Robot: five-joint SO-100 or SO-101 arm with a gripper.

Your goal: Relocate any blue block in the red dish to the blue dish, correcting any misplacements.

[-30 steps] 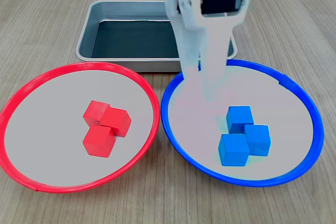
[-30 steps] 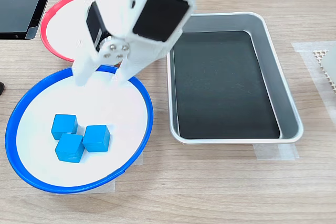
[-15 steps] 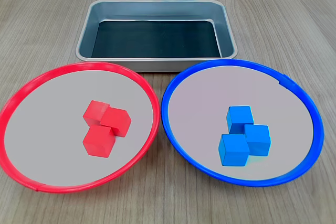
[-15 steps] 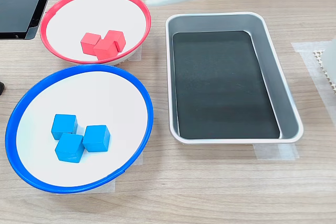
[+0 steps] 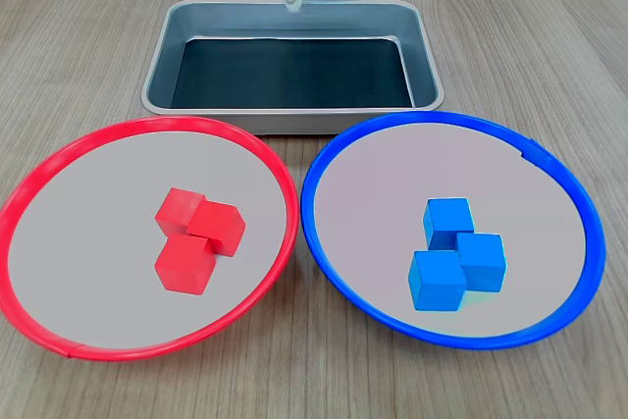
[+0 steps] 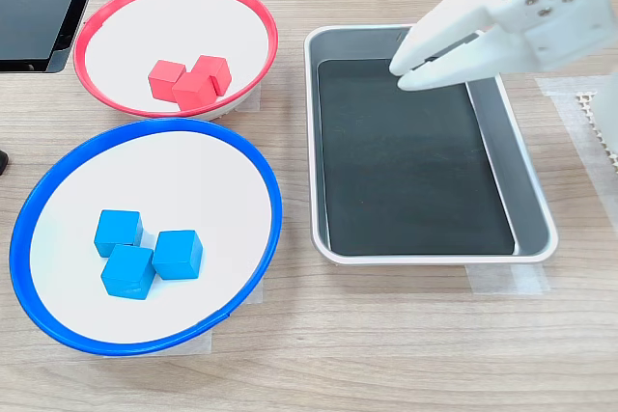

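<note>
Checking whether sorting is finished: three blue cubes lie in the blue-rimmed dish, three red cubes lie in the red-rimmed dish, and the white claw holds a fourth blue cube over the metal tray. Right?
Not quite. In the second exterior view the white claw holds nothing over the rectangular metal tray; its tips are nearly together. The rest is right: three blue cubes in the blue-rimmed round dish, three red cubes in the red-rimmed round dish.

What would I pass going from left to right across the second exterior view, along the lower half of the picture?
The blue dish, holding three blue blocks, then the metal tray. The end effector hangs above the tray's upper part.
</note>
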